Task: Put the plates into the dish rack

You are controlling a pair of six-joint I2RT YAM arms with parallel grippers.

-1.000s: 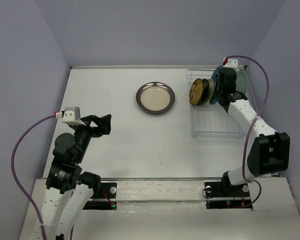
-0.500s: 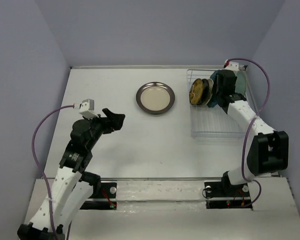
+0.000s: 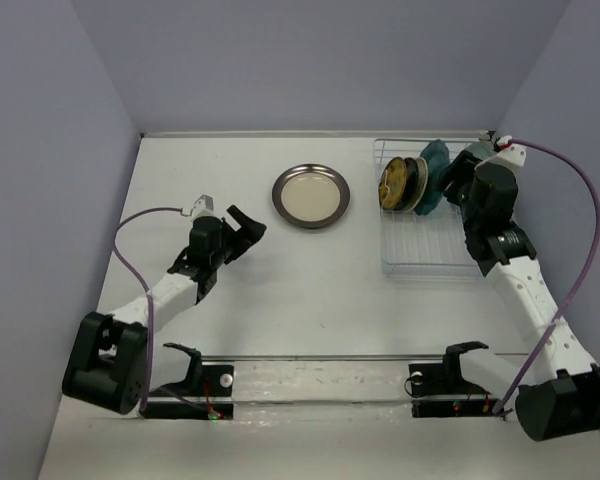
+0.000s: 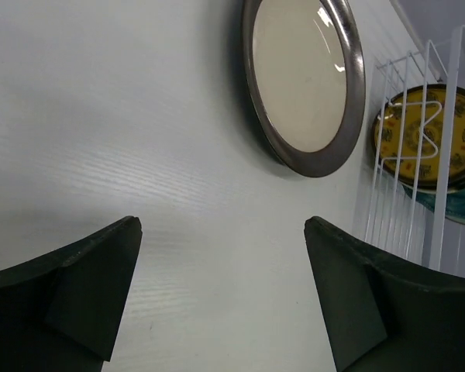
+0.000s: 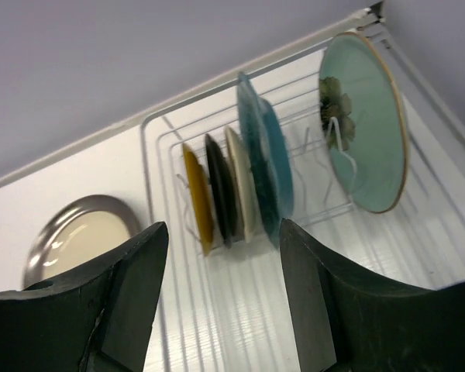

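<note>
The silver-rimmed cream plate [image 3: 311, 196] lies flat on the table, left of the dish rack [image 3: 430, 250]. My left gripper [image 3: 250, 225] is open just to its left, nothing between the fingers; the left wrist view shows this plate [image 4: 302, 77] ahead. In the rack [image 5: 240, 310] stand the amber plate [image 5: 198, 198], the black plate [image 5: 221, 190], a cream-tan plate [image 5: 240, 182] and the dark teal plate [image 5: 263, 170]. The pale teal flowered plate [image 5: 364, 124] stands apart at the right. My right gripper [image 5: 223, 232] is open, apart from the plates, over the rack's right side [image 3: 458, 180].
The rack's white wires [image 4: 438, 194] stand at the right edge of the left wrist view, with the amber plate [image 4: 434, 136] behind them. Grey walls close the table at the back and both sides.
My right gripper has opened and drawn back from the dark teal plate, which stays in the rack. The left arm has stretched forward, low, toward the silver-rimmed plate.
</note>
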